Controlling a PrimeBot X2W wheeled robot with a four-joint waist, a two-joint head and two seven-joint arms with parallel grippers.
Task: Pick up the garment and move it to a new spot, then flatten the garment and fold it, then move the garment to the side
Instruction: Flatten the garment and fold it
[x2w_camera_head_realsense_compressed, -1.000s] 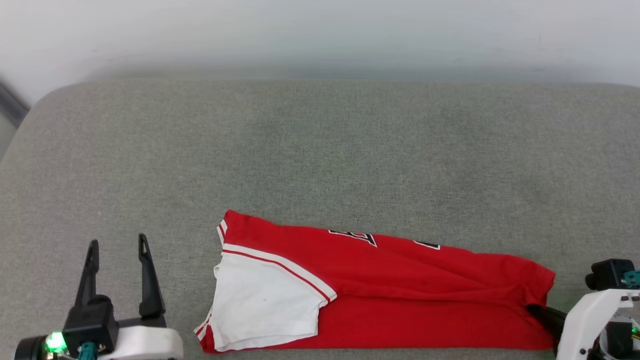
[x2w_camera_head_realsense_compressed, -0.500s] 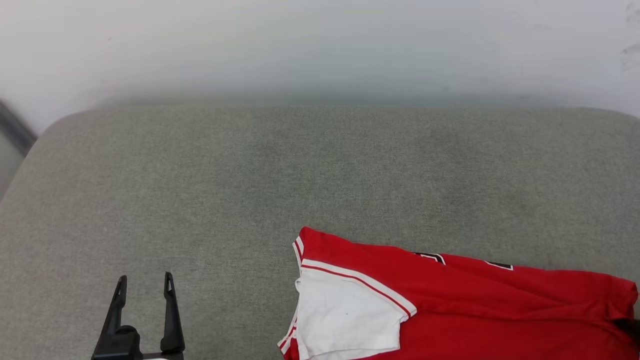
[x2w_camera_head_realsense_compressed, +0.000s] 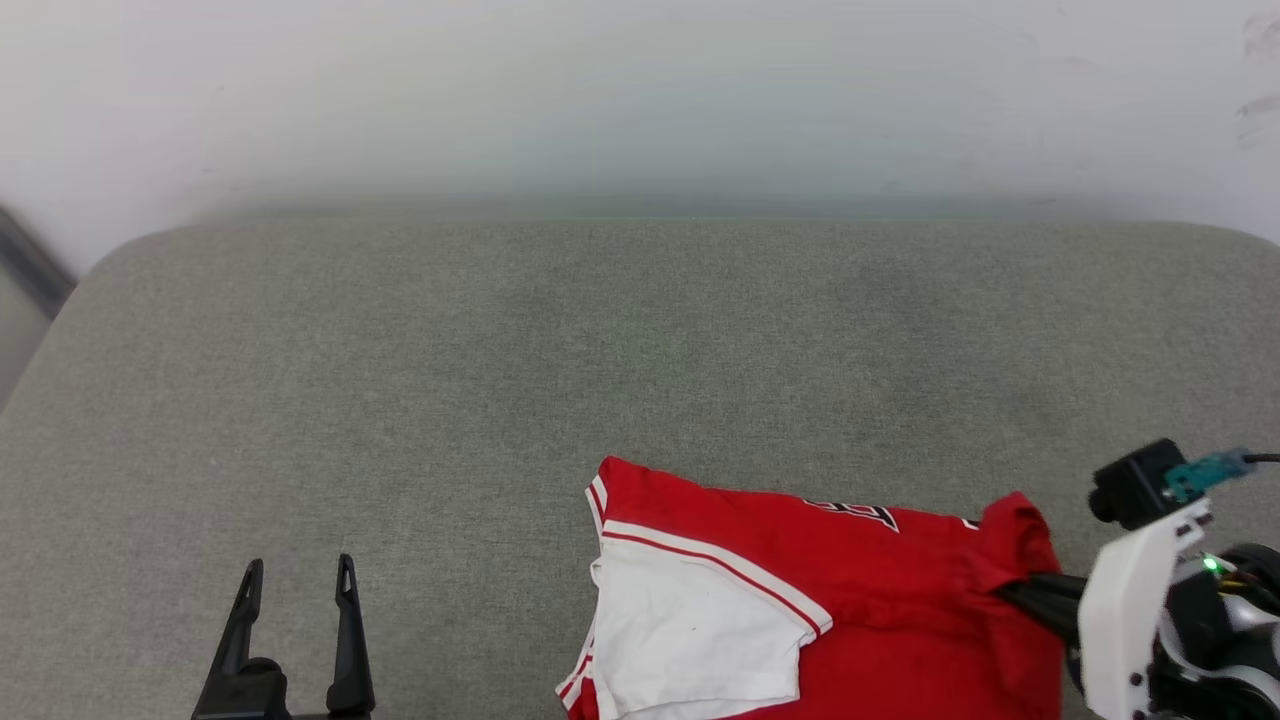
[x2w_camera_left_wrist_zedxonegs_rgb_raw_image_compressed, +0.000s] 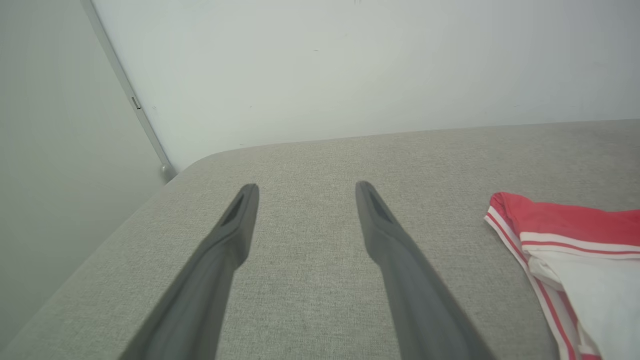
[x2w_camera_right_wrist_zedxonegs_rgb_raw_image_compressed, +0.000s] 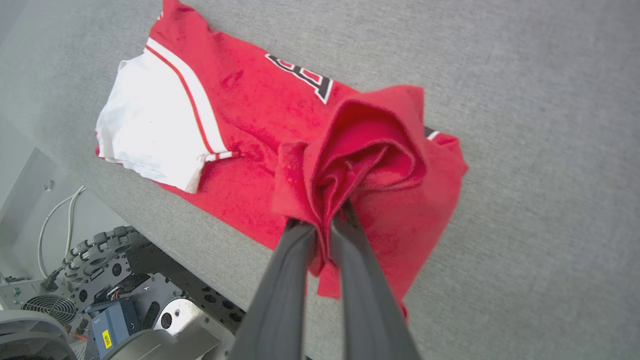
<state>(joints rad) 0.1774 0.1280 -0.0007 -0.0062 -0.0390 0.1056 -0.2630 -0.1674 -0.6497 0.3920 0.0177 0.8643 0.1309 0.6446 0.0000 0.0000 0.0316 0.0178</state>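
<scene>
Grey coarse-woven fabric covers the cushion that carries everything, a wide pad with rounded far corners. At its near edge, towards the left corner, the left gripper hovers over the grey fabric with its two dark fingers spread wide. The garment lies well off to its right, apart from it.

The garment rests along the near edge, right of the middle, folded into a long band. Its white sleeve lies on top at the left end, edged with red-and-white stripe, and black-and-white lettering peeks out along the far fold.

At the band's right end the right gripper comes in from the near-right corner, fingers pressed close together and pinching a bunch of red cloth. That end is raised off the cushion and curls back over the fingertips toward the sleeve, so the tips are buried in the folds. The rest of the shirt lies flat.

In the right wrist view the robot's wheeled base shows below the near edge. Beyond the garment the cushion runs to its far edge, where a pale wall rises. A dark strip runs down that wall by the far-left corner.
</scene>
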